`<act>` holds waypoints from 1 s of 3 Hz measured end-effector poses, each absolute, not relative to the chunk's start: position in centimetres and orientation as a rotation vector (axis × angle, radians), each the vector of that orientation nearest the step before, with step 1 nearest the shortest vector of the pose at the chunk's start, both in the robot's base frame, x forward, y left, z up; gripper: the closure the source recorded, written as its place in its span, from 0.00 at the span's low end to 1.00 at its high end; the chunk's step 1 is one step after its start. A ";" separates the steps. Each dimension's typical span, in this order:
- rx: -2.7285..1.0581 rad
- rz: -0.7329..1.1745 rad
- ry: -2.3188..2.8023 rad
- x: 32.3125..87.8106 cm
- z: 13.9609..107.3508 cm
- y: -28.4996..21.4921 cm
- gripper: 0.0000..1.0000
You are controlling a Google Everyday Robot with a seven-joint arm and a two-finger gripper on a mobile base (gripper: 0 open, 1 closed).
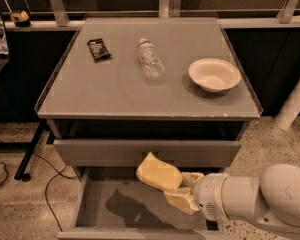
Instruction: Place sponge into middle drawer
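A grey counter (115,91) fills the middle of the room. Its top carries three things, and a drawer stands open beneath its front edge. That middle drawer (96,196), a wide shallow grey box, is pulled out below the counter's front, with its flat floor bare apart from a dark shadow. A white robot arm (262,199) reaches in from below the counter's right front corner. Directly under the counter's front lip, a closed drawer front (90,151) spans the full width.

On the counter's right side sits a white bowl (214,74), upright. A clear plastic bottle (150,59) lies on its side toward the counter's back, near the middle.

The sponge (157,173), a pale yellow foam block, hangs below the counter's front edge, a little right of centre. It is held in the air over the open drawer box, and its upper corner overlaps the closed front. The pincer (176,188) is clamped on the sponge's right end, one yellowish finger above it and one beneath.

A small dark packet (98,49) lies flat at the counter's back left.
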State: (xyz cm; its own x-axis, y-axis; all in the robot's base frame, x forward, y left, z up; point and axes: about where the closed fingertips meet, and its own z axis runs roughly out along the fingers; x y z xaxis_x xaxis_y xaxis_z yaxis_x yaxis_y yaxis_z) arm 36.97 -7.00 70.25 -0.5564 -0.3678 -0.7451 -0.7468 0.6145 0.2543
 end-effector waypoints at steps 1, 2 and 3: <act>-0.839 0.774 2.208 36.6 67.4 -6.5 1.00; -0.796 0.800 2.240 36.5 64.1 -6.5 1.00; -0.758 0.815 2.256 36.4 61.6 -6.7 1.00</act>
State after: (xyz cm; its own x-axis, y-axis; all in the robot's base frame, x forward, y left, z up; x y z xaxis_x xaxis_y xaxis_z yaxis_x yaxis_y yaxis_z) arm 36.41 -6.75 61.62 -0.6458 -0.2994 -0.7024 -0.6793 0.6454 0.3494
